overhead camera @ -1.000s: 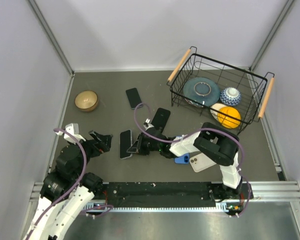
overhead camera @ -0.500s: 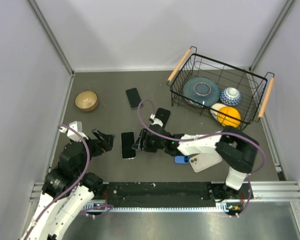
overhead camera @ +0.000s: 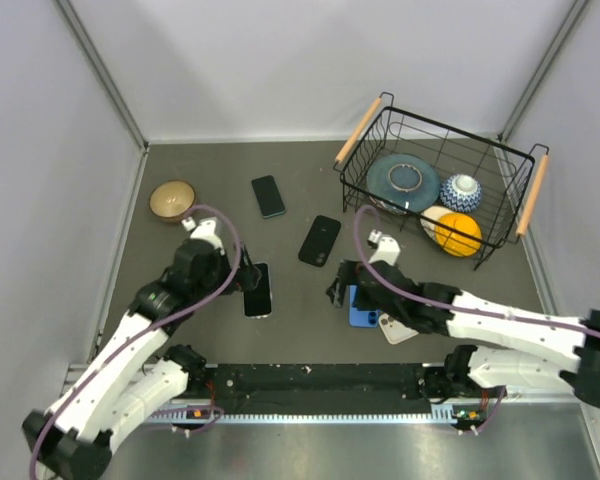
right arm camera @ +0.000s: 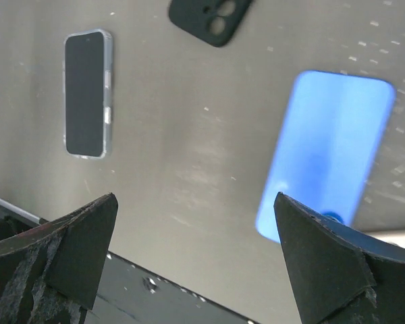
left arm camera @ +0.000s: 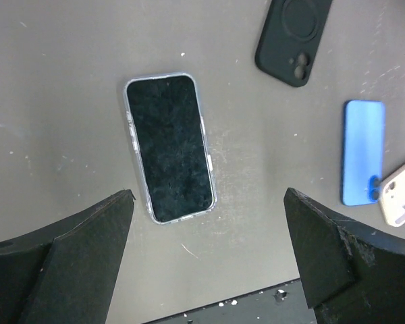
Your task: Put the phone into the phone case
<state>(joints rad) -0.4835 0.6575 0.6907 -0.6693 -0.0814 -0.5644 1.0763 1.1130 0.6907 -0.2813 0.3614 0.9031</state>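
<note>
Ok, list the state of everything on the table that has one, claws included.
Left claw: open, empty.
Right claw: open, empty.
Clear-rimmed phone: flat, screen up.
Black case: flat, back up.
Blue phone: flat, back up.
White phone: flat, back up.
Far phone: flat, screen up.
Tan bowl: upright, empty.

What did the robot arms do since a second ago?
The right tool pulled back to the right, away from the clear-edged phone, and now hangs open above the blue phone. The left tool swung in from the left and hovers open over the clear-edged phone, which barely shifted. The black case, basket and bowl stayed put.
</note>
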